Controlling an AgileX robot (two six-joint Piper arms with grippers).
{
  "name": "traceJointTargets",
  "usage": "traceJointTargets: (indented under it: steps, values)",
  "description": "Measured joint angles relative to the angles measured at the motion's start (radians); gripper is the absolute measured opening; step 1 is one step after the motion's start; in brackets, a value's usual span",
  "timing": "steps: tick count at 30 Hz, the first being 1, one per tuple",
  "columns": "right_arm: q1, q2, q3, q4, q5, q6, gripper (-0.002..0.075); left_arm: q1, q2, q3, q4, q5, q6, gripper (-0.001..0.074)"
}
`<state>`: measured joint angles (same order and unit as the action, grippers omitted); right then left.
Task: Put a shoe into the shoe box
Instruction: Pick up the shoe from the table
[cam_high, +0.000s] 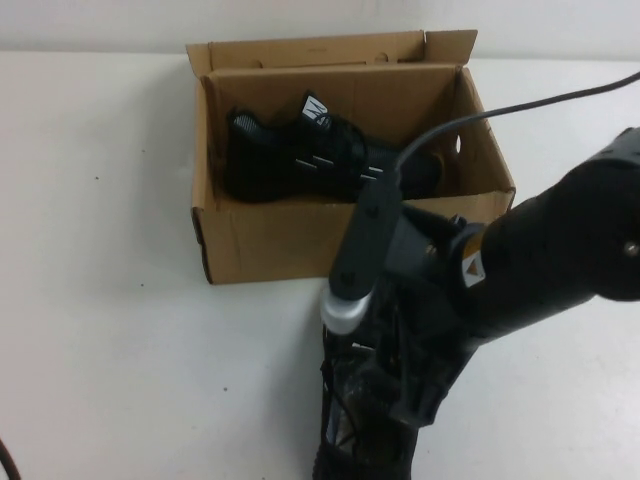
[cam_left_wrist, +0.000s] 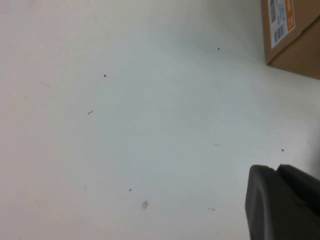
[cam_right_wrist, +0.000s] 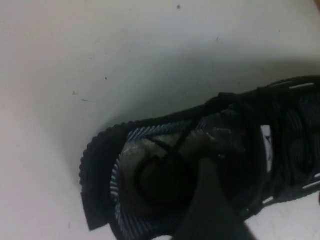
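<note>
The brown cardboard shoe box (cam_high: 300, 240) stands open at the back middle of the table. One black shoe (cam_high: 290, 150) with a white tongue tag lies inside it. A second black shoe (cam_high: 360, 420) lies on the table in front of the box, under my right arm. In the right wrist view this shoe (cam_right_wrist: 150, 170) shows its open heel end. My right gripper (cam_right_wrist: 262, 180) is open, with one finger (cam_right_wrist: 210, 200) over the shoe's opening and nothing between the jaws. My left gripper (cam_left_wrist: 278, 170) is shut and holds nothing, well above bare table near a corner of the box (cam_left_wrist: 300, 50).
The box's lid flap (cam_high: 330, 48) stands up at the back. A black cable (cam_high: 520, 105) arcs over the box's right end to my right wrist. A white and orange label (cam_left_wrist: 281, 20) is on the box's end. White table lies to the left and right.
</note>
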<state>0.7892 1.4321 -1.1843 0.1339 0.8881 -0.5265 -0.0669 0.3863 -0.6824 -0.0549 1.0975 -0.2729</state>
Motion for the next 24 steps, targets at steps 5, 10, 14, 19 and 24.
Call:
traceJointTargets:
  steps: [5, 10, 14, 19, 24]
  values:
    - [0.017, 0.071, 0.0, -0.049, -0.035, 0.014, 0.0396, 0.0, 0.0, 0.0, 0.0, 0.0, 0.0, -0.0004]
    - [0.017, 0.15, -0.002, -0.085, -0.108, 0.017, 0.0395, 0.0, 0.0, 0.0, 0.0, 0.0, 0.002, -0.0004]
    - [0.017, 0.22, -0.002, -0.134, -0.155, 0.019, 0.0382, 0.0, 0.0, 0.0, 0.0, 0.0, 0.002, -0.0004]
    - [0.017, 0.288, -0.002, -0.232, -0.167, 0.082, 0.0155, 0.0, 0.0, 0.0, 0.0, 0.0, 0.002, -0.0004]
    - [0.021, 0.273, -0.002, -0.274, -0.162, 0.16, 0.0012, 0.0, 0.0, 0.0, 0.0, 0.01, 0.009, -0.0004]
